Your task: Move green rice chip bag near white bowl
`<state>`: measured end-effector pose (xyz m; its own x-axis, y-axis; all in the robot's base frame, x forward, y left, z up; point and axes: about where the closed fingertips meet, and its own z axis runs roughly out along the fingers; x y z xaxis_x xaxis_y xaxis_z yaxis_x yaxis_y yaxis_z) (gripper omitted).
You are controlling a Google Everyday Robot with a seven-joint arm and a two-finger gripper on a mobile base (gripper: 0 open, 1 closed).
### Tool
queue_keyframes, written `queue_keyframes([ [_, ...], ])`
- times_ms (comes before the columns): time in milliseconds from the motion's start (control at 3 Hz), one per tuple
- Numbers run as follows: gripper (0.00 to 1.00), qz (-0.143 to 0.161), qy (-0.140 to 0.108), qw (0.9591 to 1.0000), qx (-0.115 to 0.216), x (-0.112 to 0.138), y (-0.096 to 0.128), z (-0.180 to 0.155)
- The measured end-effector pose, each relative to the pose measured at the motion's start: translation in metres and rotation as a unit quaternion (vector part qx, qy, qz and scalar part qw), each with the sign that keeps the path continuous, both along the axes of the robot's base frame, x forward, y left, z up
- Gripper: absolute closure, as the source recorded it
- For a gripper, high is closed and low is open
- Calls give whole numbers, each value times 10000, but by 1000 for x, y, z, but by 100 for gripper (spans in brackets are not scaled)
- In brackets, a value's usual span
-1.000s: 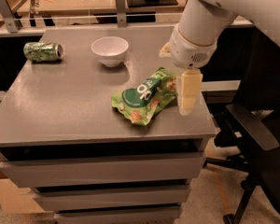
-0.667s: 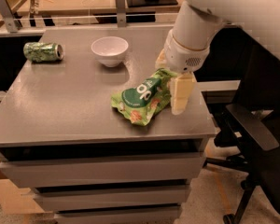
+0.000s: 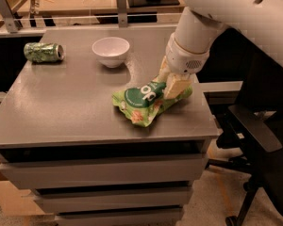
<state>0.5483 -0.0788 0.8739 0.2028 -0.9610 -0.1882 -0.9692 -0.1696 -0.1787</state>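
The green rice chip bag [image 3: 142, 101] lies crumpled on the grey table [image 3: 61, 107], right of the middle and near the front edge. The white bowl [image 3: 111, 51] stands upright behind it and to the left, a clear gap away. My gripper [image 3: 171, 81] hangs from the white arm and is down at the bag's right end, touching or overlapping it. That end of the bag is partly hidden behind the gripper.
A green soda can [image 3: 43, 52] lies on its side at the table's back left. A metal rail [image 3: 75, 18] runs behind the table. A dark office chair [image 3: 257, 135] stands close to the table's right side. Drawers sit below the tabletop.
The gripper has moved left and lower, from beside the bag's right edge to over its right end. The bag's right end has shifted, but the bowl and can have not moved.
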Motion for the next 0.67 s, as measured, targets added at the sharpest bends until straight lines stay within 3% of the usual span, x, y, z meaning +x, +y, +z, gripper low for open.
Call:
queue_keyframes([
  [333,88,-144,-124,9997,157,10,-7,9],
  [667,100,-367,-431,9978,352,22,-21,32],
])
